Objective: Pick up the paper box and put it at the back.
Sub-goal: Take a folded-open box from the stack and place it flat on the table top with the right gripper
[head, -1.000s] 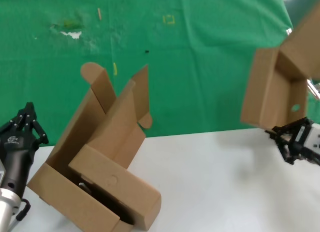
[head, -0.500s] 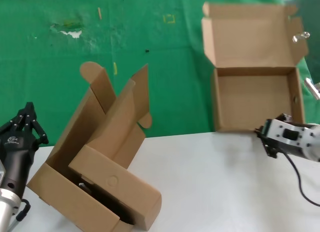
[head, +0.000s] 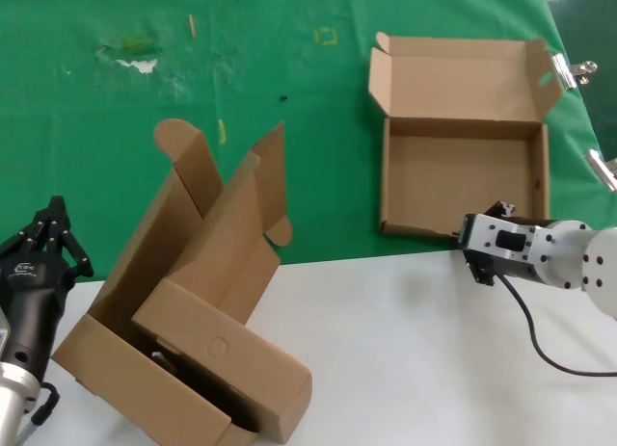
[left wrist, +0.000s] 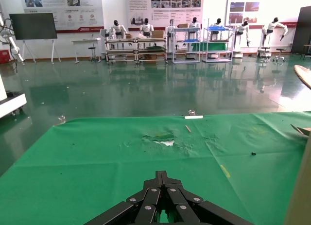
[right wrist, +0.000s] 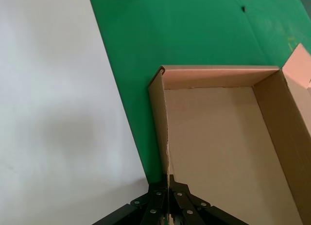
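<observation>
Your right gripper (head: 479,246) pinches the near wall of the paper box (head: 463,181), which lies open on the green cloth.

Nearest you, the left gripper (head: 53,229) waits at the left edge of the white tabletop (head: 415,359), its fingers drawn together on nothing, beside a second brown cardboard box (head: 198,301) tipped on its side with flaps splayed. On your right, the right gripper sits at the cloth's front edge; in the right wrist view its fingers (right wrist: 167,198) close on the thin corrugated wall of the shallow rectangular tray. Beyond it, the hinged lid stands open toward the back. Farther left, the green cloth (head: 241,70) shows a scuffed whitish patch (head: 140,63) and small yellow marks.
</observation>
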Controlling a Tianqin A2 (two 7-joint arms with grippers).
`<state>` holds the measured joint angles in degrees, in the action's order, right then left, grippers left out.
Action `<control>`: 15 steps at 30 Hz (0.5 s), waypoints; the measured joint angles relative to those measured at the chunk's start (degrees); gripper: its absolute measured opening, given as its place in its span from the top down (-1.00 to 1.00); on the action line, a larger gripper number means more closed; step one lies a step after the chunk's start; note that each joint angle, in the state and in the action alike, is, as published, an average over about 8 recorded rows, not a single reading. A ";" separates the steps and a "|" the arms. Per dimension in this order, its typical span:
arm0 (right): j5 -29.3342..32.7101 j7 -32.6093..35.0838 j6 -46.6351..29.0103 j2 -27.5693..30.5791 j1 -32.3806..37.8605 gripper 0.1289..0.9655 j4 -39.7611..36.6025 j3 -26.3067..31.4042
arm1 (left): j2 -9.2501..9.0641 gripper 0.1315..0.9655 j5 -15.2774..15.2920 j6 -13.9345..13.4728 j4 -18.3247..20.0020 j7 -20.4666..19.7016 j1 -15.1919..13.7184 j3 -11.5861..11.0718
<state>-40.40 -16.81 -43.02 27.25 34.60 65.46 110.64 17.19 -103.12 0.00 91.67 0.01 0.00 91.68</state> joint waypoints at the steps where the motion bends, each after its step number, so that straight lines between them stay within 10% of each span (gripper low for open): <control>1: -0.23 0.43 -0.03 -0.10 0.17 0.98 -0.15 0.13 | 0.00 0.98 0.00 0.00 0.00 0.00 0.00 0.00; 15: -5.81 7.25 1.10 1.06 -0.60 0.98 1.12 1.01 | 0.00 0.98 0.01 0.00 0.00 0.00 0.00 0.00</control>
<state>-46.20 -9.57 -41.92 28.32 34.00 66.58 111.64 17.19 -103.11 0.00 91.67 0.01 0.00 91.68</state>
